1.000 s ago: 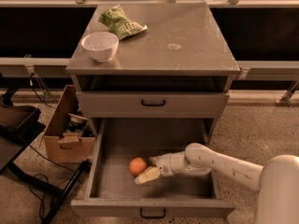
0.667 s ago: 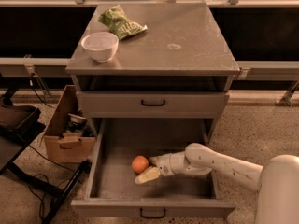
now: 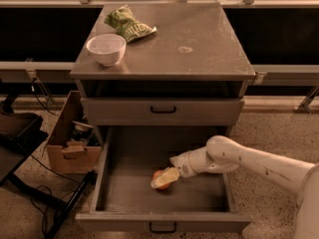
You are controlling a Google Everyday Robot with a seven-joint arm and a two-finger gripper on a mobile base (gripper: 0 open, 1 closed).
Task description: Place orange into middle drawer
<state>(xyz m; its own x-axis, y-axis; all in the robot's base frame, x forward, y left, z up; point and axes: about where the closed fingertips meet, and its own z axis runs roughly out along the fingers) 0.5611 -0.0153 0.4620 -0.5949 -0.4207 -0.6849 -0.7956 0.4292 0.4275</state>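
the middle drawer [image 3: 101,176] stands pulled right out below the counter [image 3: 204,49], well forward of its front edge, and the orange [image 3: 158,174] lies on the drawer's bare floor, about halfway between the counter's left and right front corners and in the nearer half of the tray. the arm [image 3: 249,159] reaches in from the right, past the counter's right front corner, and slants down to the left over the drawer's right wall. the gripper [image 3: 163,180] is at the orange: its pale tip lies across the fruit's front right side, touching or nearly so, with the orange showing just behind it on the left and a little below it. whether the gripper is clamped on the orange or loose about it i cannot tell from here. the orange sits well clear of both side walls and of the front panel with its black handle [image 3: 163,228]. above the open tray a shut drawer [image 3: 163,111] sits flush under the counter's front edge. on the counter a white bowl [image 3: 106,49] stands near the left front corner, and a green bag [image 3: 128,26] lies behind it toward the left back corner, the two just apart. a cardboard box [image 3: 70,148] sits on the floor off to the left.
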